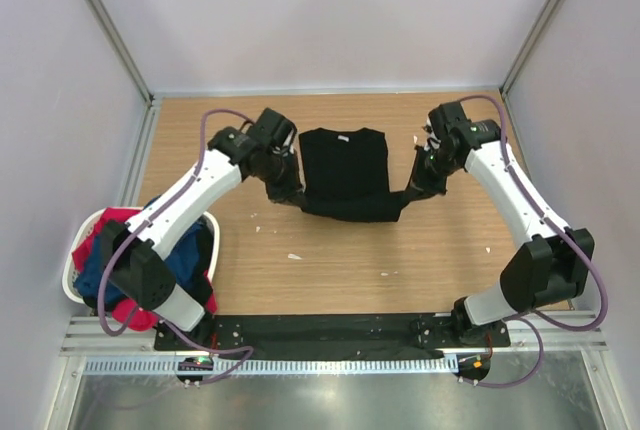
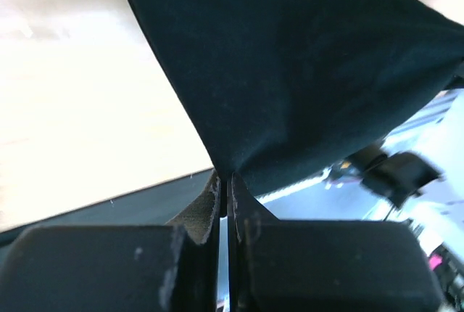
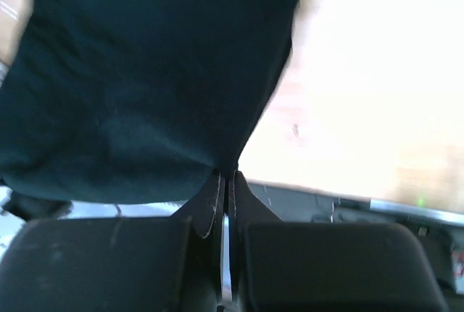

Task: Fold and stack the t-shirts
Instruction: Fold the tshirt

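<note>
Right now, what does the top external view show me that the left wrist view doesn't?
Only top external: the whole black t-shirt, collar toward the far edge; the right end effector at its near right corner; a white basket at the left holding a red-pink shirt and a navy shirt. Only left wrist: the left end effector up close, jaws pinched shut on black cloth that fans out from the pinch. Both: the black t-shirt, the left end effector and the wooden table.

A black t-shirt lies on the wooden table, collar toward the far side. The left gripper and right gripper pinch its near corners. At left, a white basket holds a red-pink t-shirt and a navy blue t-shirt.
</note>
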